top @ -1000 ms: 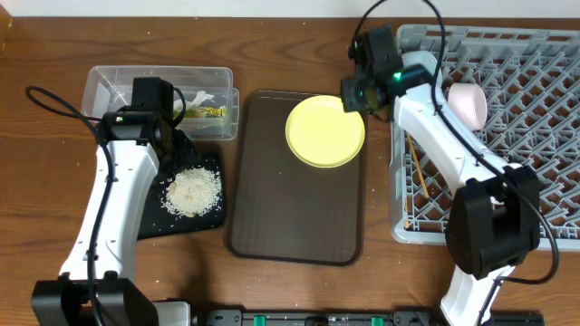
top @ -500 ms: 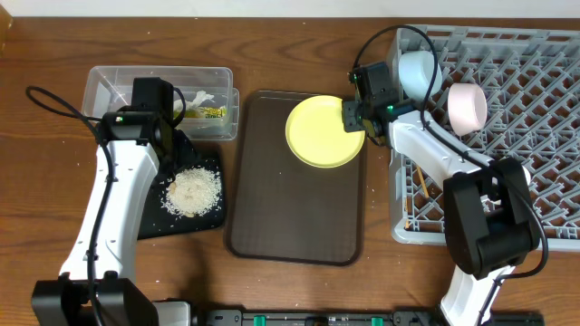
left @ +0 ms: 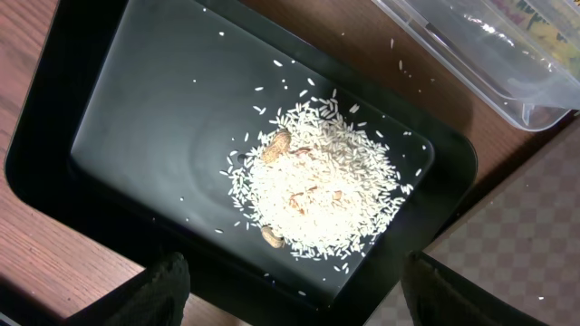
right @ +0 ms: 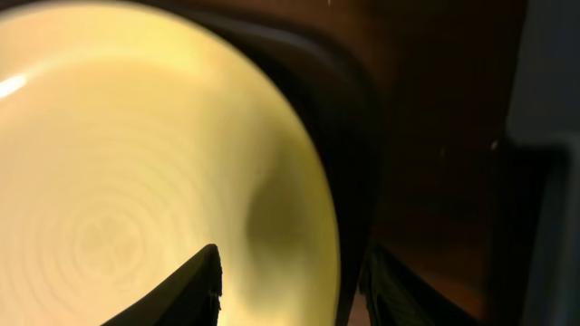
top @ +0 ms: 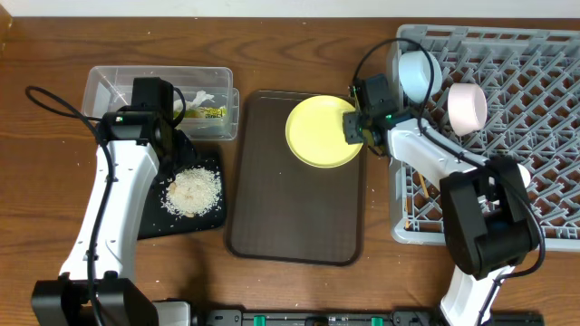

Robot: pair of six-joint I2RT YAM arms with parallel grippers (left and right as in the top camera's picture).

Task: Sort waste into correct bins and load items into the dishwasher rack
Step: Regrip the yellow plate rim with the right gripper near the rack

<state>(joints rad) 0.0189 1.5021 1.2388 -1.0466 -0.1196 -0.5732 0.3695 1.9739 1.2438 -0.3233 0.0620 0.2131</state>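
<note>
No text, label, brand, number or sign can be read in any view; only blurred yellow-and-green print is seen on the small crumpled snack wrapper point(top: 209, 112) inside the clear rectangular plastic tub point(top: 109, 77), with no letters made out.

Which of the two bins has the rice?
The flat black tray: the rice heap lies on it. The clear tub beside it holds the wrapper instead.

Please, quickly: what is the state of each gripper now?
Left gripper: open, empty, above the rice.
Right gripper: open, one finger on each side of the plate rim, not yet shut.
</note>
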